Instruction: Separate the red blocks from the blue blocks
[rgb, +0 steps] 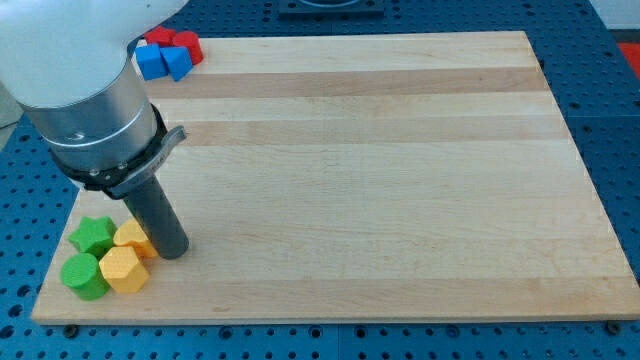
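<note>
Resting on the wooden board, my tip is holding nothing and sitting just right of a yellow block, near the green blocks. Clustering touching at the view's top left are the red blocks and blue blocks, well apart from my tip.

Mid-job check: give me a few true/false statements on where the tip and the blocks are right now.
1. My tip is down by the yellow blocks at the view's bottom left. True.
2. The red blocks and blue blocks are far apart. False: they sit bunched together at the view's top left.
3. The green blocks lie left of the yellow ones. True.
4. My tip touches a blue block. False: it is far below them.
</note>
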